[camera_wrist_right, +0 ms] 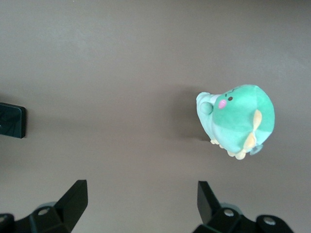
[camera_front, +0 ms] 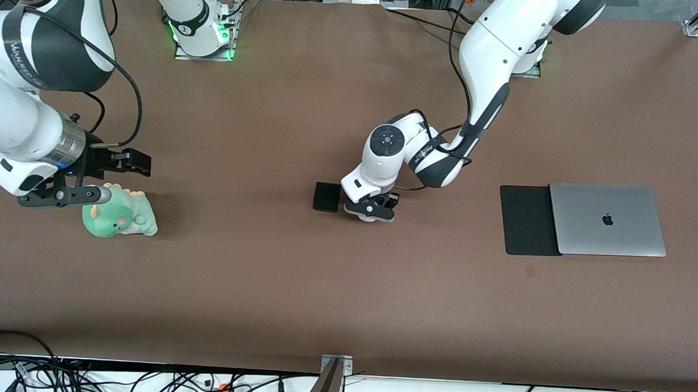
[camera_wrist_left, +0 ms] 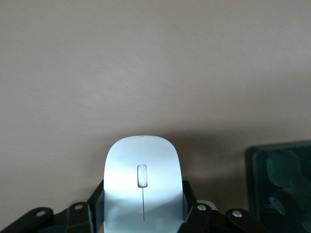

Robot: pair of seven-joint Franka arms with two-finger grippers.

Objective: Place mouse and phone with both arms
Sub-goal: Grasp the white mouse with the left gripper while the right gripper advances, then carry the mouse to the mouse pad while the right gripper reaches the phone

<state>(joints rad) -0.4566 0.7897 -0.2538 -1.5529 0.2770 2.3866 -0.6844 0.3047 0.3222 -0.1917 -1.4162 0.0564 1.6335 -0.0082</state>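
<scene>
The white mouse sits between the fingers of my left gripper, which is closed on its two sides low at the middle of the table. In the front view the gripper hides most of the mouse. The black phone lies flat on the table right beside that gripper, toward the right arm's end; it also shows in the left wrist view and the right wrist view. My right gripper is open and empty, held over the table at the right arm's end, its fingers wide apart.
A green plush dinosaur lies just under and beside my right gripper, also in the right wrist view. A silver laptop overlaps a thin black mat toward the left arm's end.
</scene>
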